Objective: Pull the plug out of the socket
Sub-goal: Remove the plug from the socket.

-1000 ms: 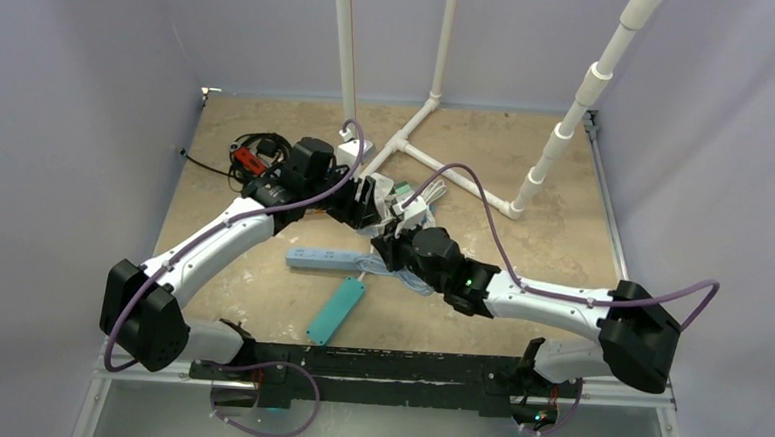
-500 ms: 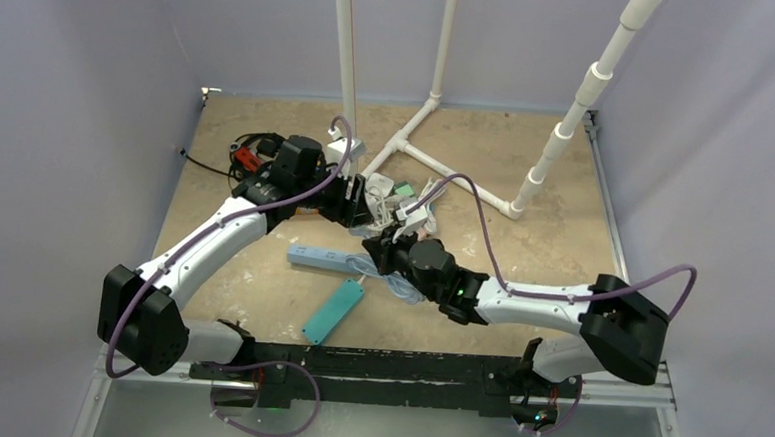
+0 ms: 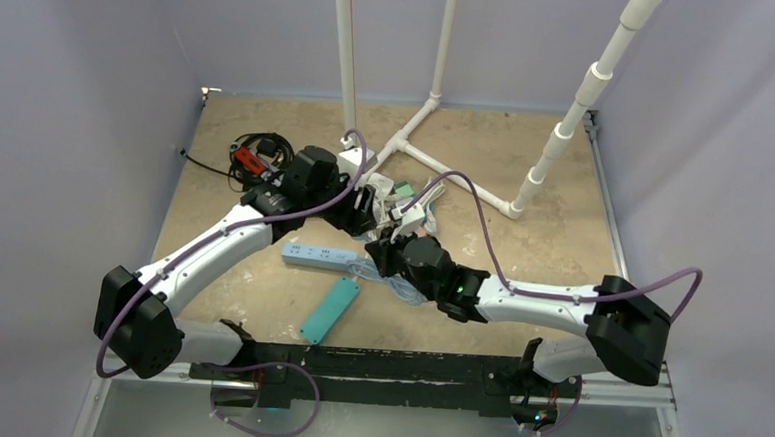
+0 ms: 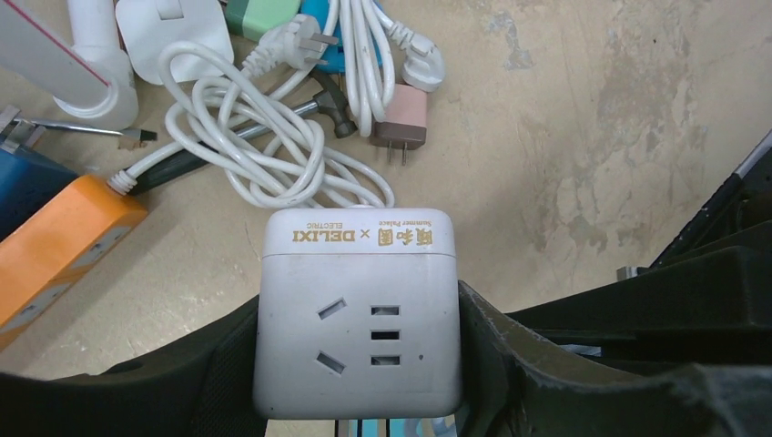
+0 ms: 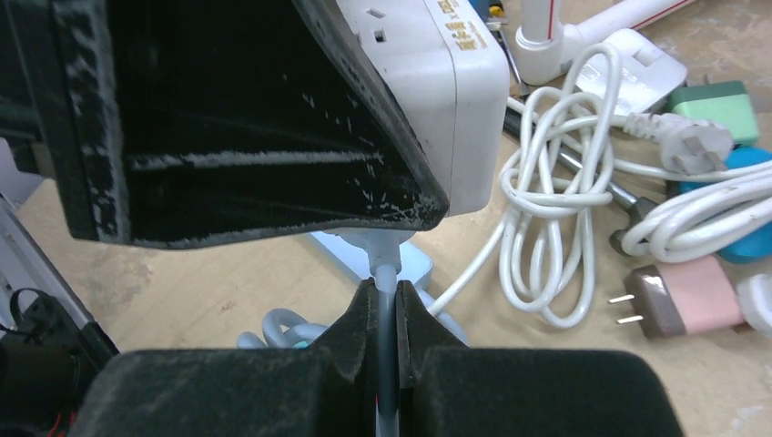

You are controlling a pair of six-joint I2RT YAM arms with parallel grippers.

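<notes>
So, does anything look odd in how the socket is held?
Yes: the right gripper pinches the thin light-blue cord just under the cube socket that the left gripper holds, not a plug body.

Even, soft overhead light; sharp frames, faint shadows, no glare.

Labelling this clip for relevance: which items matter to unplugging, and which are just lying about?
In use: white socket cube, light-blue lead under it, left tool, right tool.
Lying about: coiled white cable, pink plug, orange strip, teal strip.
</notes>
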